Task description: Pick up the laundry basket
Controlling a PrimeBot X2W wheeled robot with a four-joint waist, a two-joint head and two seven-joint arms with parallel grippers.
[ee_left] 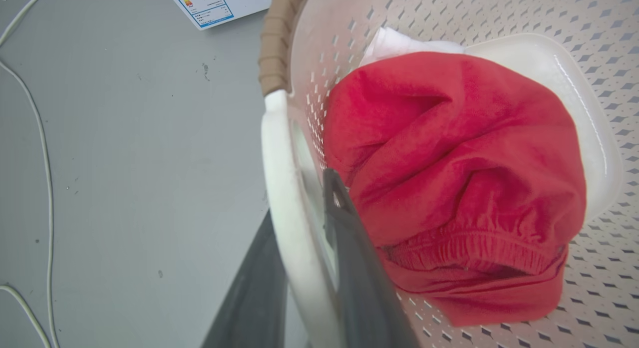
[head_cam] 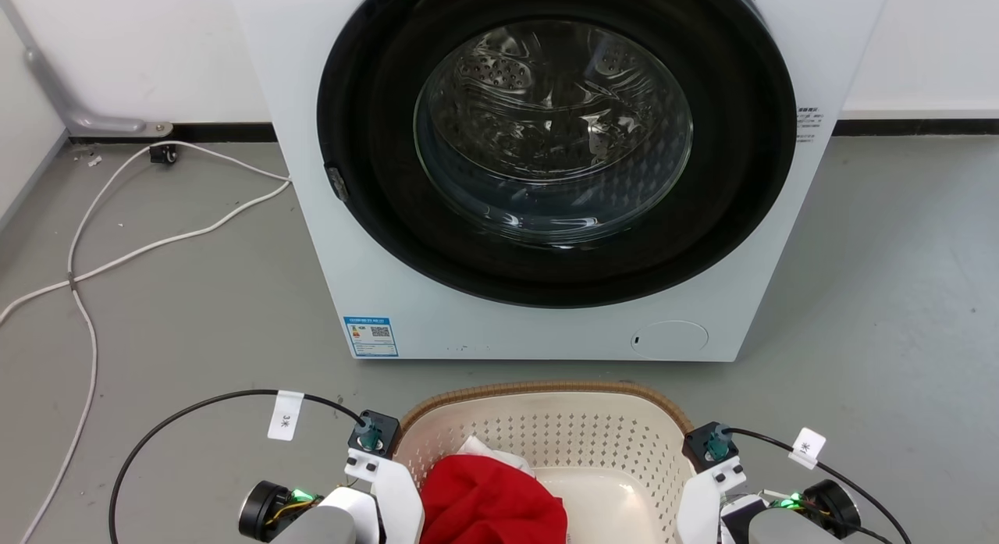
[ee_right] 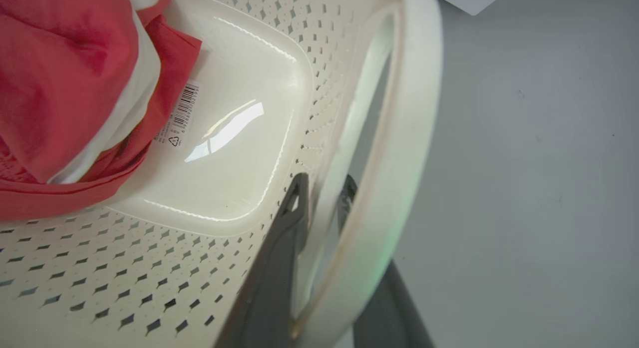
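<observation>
The laundry basket (head_cam: 546, 431) stands on the floor just before the washing machine, cream and perforated with a brown rim (head_cam: 538, 388). A red garment (head_cam: 488, 501) and a white cloth (ee_left: 394, 41) lie inside it. In the left wrist view my left gripper (ee_left: 299, 195) is shut on the basket's white left handle (ee_left: 279, 188), one finger inside the wall and one outside. In the right wrist view my right gripper (ee_right: 324, 180) is likewise shut on the right handle (ee_right: 404, 138). Both wrists flank the basket in the head view.
The white washing machine (head_cam: 468, 333) with its round dark glass door (head_cam: 554, 130) rises directly behind the basket. A white cable (head_cam: 78, 271) trails over the grey floor at the left. Black cables loop from both wrists.
</observation>
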